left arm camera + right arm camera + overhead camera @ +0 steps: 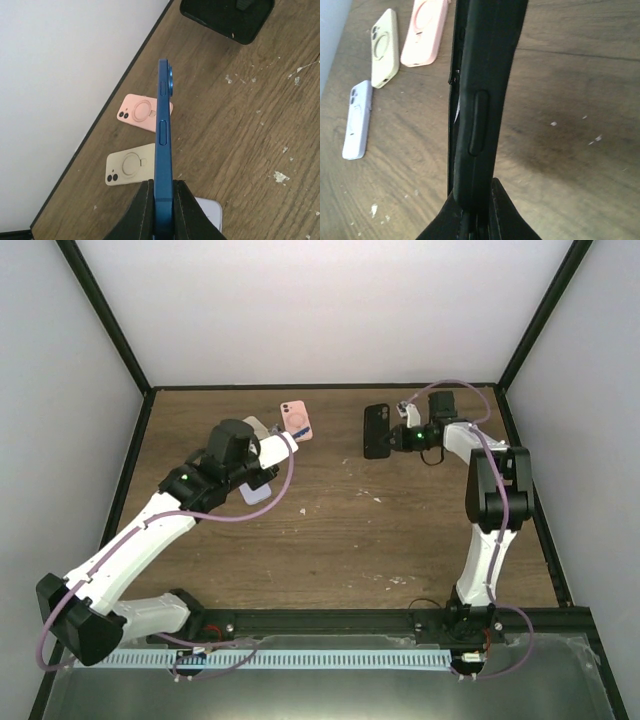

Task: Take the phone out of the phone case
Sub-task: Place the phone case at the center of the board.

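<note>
My left gripper is shut on a bare blue phone, held edge-on above the table, camera bump toward the right. In the top view the left gripper is at the back left, with a sliver of the blue phone at its tip. My right gripper is shut on the black phone case, also held edge-on. In the top view the right gripper holds the black case at the back centre, apart from the phone. The case also shows in the left wrist view.
A pink ring case, a cream ring case and a lavender case lie on the wooden table by the left gripper. They also show in the right wrist view: pink, cream, lavender. Walls enclose the table.
</note>
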Action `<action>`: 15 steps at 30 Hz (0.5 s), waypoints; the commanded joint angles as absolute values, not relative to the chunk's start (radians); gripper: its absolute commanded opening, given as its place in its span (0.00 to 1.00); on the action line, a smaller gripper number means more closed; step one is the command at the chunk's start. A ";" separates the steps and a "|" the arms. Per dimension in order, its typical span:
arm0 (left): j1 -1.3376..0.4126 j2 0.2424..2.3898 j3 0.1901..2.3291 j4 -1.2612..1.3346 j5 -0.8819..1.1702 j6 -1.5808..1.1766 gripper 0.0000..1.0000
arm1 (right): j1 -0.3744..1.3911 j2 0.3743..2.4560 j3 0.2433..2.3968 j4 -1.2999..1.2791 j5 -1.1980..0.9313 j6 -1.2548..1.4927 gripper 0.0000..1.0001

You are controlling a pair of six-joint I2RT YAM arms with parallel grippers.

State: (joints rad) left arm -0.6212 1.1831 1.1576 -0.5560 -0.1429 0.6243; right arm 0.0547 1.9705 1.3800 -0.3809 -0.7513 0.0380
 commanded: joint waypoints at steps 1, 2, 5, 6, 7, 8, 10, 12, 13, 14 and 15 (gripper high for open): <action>-0.617 1.184 1.200 -0.520 -0.124 0.602 0.00 | 0.015 2.058 1.503 -0.432 -0.747 -0.033 0.01; -0.616 1.185 1.199 -0.520 -0.122 0.600 0.00 | 0.007 2.077 1.521 -0.433 -0.744 -0.036 0.01; -0.616 1.188 1.198 -0.518 -0.117 0.600 0.00 | -0.007 2.135 1.579 -0.451 -0.749 -0.046 0.01; -0.615 1.189 1.198 -0.518 -0.117 0.600 0.00 | -0.010 2.155 1.610 -0.464 -0.751 -0.053 0.01; -0.616 1.189 1.198 -0.518 -0.118 0.600 0.00 | -0.014 2.174 1.630 -0.476 -0.754 -0.062 0.01; -0.616 1.189 1.200 -0.517 -0.119 0.600 0.00 | -0.016 2.191 1.643 -0.486 -0.758 -0.069 0.01; -0.616 1.190 1.200 -0.518 -0.119 0.601 0.00 | -0.021 2.219 1.663 -0.504 -0.765 -0.083 0.01; -0.616 1.189 1.197 -0.517 -0.118 0.600 0.00 | -0.023 2.238 1.680 -0.520 -0.760 -0.096 0.01; -0.616 1.189 1.196 -0.517 -0.119 0.601 0.00 | -0.025 2.247 1.688 -0.528 -0.757 -0.104 0.01; -0.616 1.187 1.195 -0.517 -0.120 0.601 0.00 | -0.025 2.256 1.699 -0.543 -0.756 -0.113 0.01; -0.616 1.188 1.192 -0.517 -0.120 0.600 0.00 | -0.027 2.266 1.710 -0.555 -0.755 -0.123 0.01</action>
